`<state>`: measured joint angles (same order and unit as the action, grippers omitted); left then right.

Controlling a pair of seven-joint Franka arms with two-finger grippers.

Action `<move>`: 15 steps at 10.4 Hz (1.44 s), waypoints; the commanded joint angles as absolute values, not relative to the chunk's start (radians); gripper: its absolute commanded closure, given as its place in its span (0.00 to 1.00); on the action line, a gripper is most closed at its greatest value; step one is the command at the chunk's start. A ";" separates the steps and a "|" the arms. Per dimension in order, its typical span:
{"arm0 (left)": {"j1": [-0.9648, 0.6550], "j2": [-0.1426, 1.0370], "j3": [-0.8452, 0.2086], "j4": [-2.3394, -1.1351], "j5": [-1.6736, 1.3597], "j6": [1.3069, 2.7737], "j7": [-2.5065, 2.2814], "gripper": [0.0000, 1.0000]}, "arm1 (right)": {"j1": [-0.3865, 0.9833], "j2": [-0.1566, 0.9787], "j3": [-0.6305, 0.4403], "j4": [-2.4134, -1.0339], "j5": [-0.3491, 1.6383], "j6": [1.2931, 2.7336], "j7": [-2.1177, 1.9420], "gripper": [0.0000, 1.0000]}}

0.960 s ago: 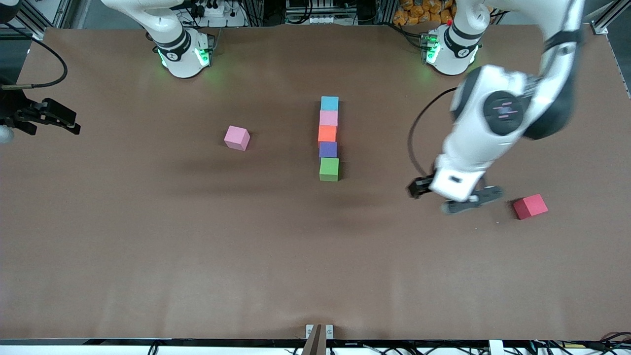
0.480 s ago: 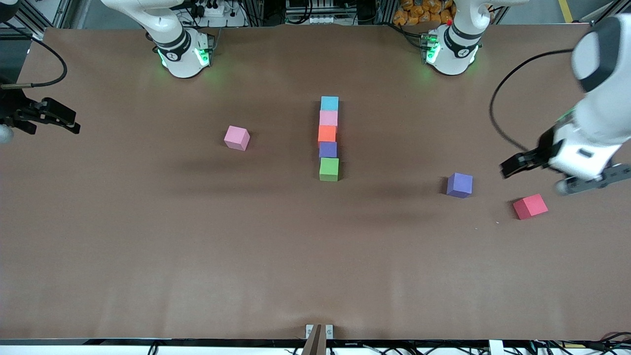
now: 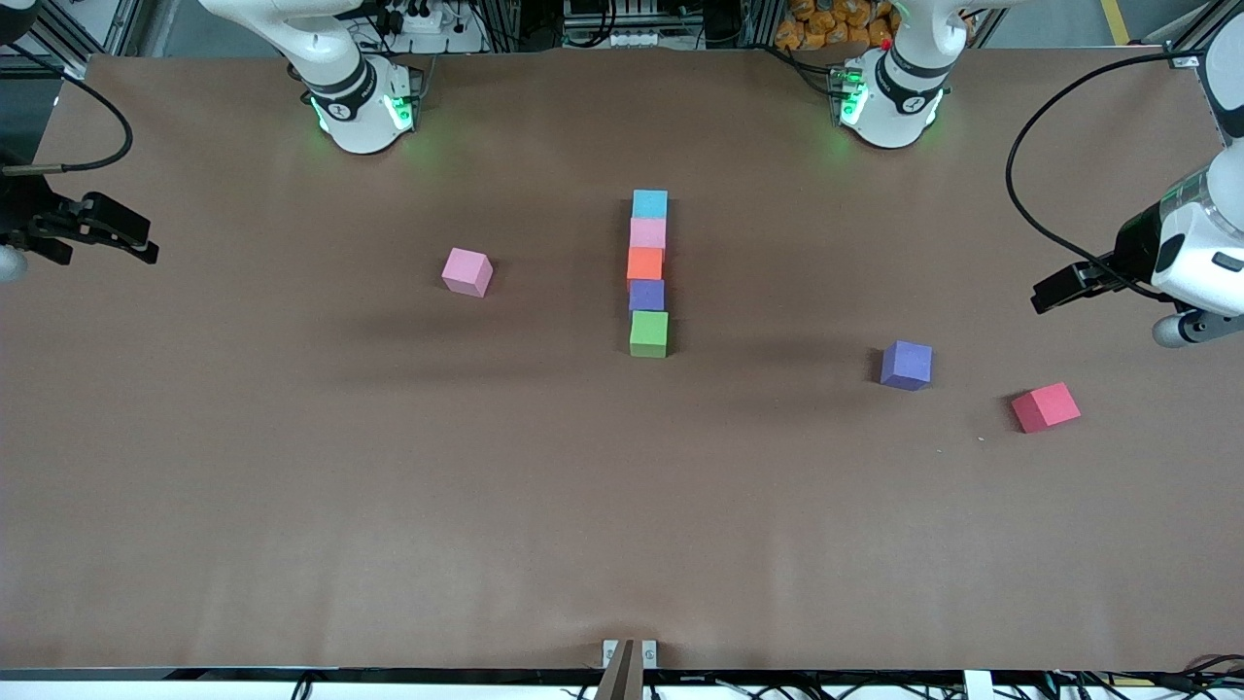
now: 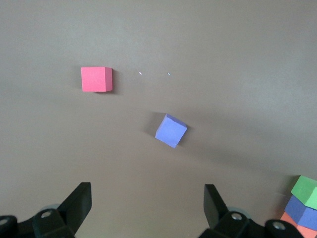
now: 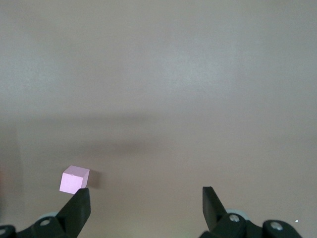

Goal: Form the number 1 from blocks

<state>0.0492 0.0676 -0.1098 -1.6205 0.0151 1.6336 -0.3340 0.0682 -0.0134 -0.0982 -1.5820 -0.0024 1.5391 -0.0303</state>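
Lying in one touching column mid-desk: light blue block (image 3: 650, 203), pink block (image 3: 647, 232), orange block (image 3: 644, 263), purple block (image 3: 646, 295), green block (image 3: 648, 333). Loose purple block (image 3: 906, 365) and red block (image 3: 1045, 406) below the left tool (image 3: 1118, 301), jaws wide, empty, at the left arm's desk (image 3: 292, 506) end. Loose pink block (image 3: 466, 271) toward the right tool (image 3: 92, 233), jaws wide, empty, waiting at desk edge.
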 commanded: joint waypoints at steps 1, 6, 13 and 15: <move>0.153 0.019 -0.201 -1.663 0.038 1.623 -0.296 0.00 | 0.069 -0.021 -0.089 -1.577 -0.014 1.525 -0.015 0.00; 0.065 -0.080 -0.192 -1.707 0.034 1.621 -0.281 0.00 | 0.071 -0.023 -0.089 -1.577 -0.014 1.525 -0.015 0.00; -0.124 -0.074 -0.002 -1.669 0.025 1.623 -0.278 0.00 | 0.071 -0.023 -0.087 -1.577 -0.014 1.525 -0.014 0.00; -0.147 -0.071 0.029 -1.667 0.025 1.623 -0.247 0.00 | 0.071 -0.023 -0.087 -1.578 -0.014 1.525 -0.014 0.00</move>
<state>-0.1241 -0.0667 0.0017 -1.6719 0.0159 1.6261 -0.2870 0.0691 -0.0135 -0.0914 -1.5820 -0.0024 1.5388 -0.0303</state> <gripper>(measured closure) 0.000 0.000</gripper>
